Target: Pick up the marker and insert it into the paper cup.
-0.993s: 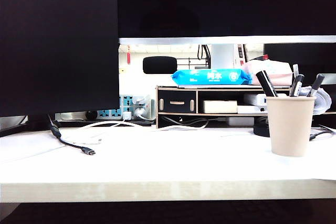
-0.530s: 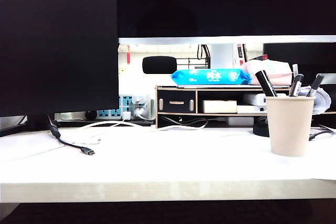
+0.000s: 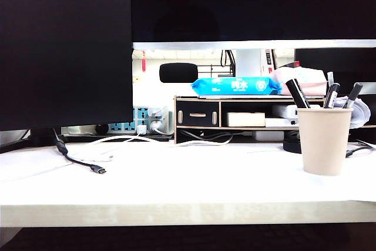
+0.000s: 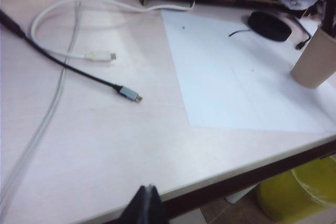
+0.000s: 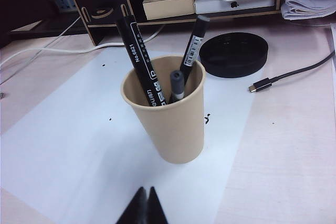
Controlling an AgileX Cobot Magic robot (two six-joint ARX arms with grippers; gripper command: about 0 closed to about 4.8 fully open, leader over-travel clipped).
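The paper cup (image 3: 324, 142) stands on a white sheet at the table's right, also seen as the cup (image 5: 168, 124) and the cup (image 4: 317, 61). The long black marker (image 5: 137, 56) with white lettering leans inside it; in the exterior view the marker (image 3: 298, 94) sticks out above the rim. Two shorter pens (image 5: 193, 45) share the cup. My right gripper (image 5: 145, 190) is shut and empty, hovering over the sheet just in front of the cup. My left gripper (image 4: 148, 190) is shut and empty above the table's front edge, far from the cup. Neither gripper shows in the exterior view.
A black cable (image 4: 68, 66) and a white cable (image 4: 58, 14) lie on the table's left. A wooden organizer (image 3: 235, 119) with a blue wipes pack (image 3: 235, 85) stands behind. A black round dish (image 5: 233, 53) sits behind the cup. A yellow bin (image 4: 302, 192) is under the table.
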